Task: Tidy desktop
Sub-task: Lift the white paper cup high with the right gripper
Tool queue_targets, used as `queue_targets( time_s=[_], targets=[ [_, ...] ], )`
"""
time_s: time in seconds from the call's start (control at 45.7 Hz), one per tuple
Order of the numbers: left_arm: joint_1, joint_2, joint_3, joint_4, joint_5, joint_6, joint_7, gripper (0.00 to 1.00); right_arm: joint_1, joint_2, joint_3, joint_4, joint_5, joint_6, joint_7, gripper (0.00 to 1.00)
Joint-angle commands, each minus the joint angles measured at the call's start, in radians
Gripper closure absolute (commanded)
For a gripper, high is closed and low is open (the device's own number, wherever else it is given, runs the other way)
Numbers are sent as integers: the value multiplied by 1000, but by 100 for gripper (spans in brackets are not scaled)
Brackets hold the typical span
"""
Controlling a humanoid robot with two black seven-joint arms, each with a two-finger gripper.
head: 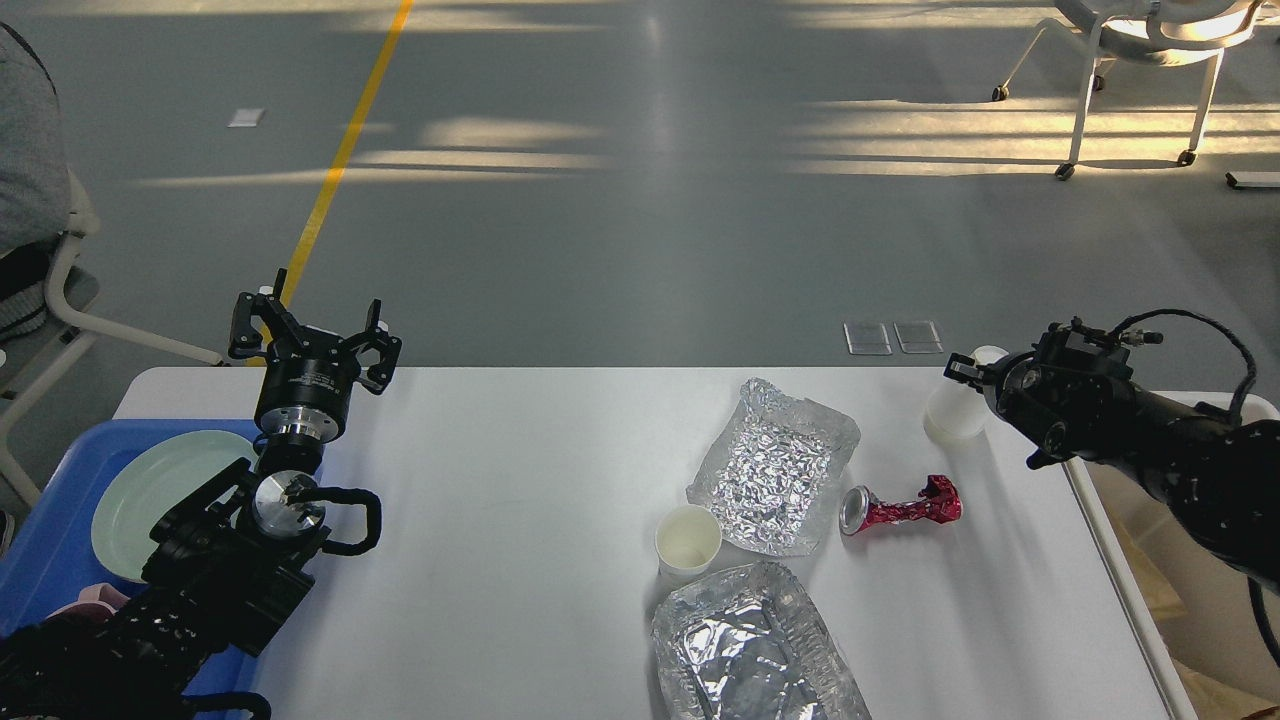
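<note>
The white counter (500, 480) fills the lower view and carries two paper cups, two foil pieces and one crushed red can (900, 507). One cup (688, 540) stands near the foil sheet (775, 465) and foil tray (750, 645). The right gripper (962, 370) holds the other cup (953, 412), lifted at the far right corner, jaws clamped on its rim. The left gripper (312, 338) points up at the far left edge, jaws apart.

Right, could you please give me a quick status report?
Left gripper open, idle by blue tray. Right gripper on white paper cup, grip unclear. Desktop untidy: foil trays, second cup, crushed red can.
</note>
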Motion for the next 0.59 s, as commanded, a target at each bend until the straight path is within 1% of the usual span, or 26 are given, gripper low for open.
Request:
queue_targets(
  time_s=[0.0, 0.153, 0.241, 0.35, 0.459, 0.569],
  targets=[
    [0, 0, 0, 0, 0, 0, 0, 0, 48, -8, -3, 1, 0, 6, 0, 59],
    [0, 0, 0, 0, 0, 0, 0, 0, 143, -53, -11, 20, 0, 14, 1, 56],
    [0, 0, 0, 0, 0, 0, 0, 0, 241, -105, -15, 74, 0, 66, 1, 55],
    [0, 0, 0, 0, 0, 0, 0, 0, 369, -168, -8, 115, 0, 193, 3, 53],
    [0, 0, 0, 0, 0, 0, 0, 0, 496, -189, -8, 152, 0, 334, 8, 53],
    [0, 0, 0, 0, 0, 0, 0, 0, 636, -240, -1, 183, 0, 486, 8, 51]
  ],
)
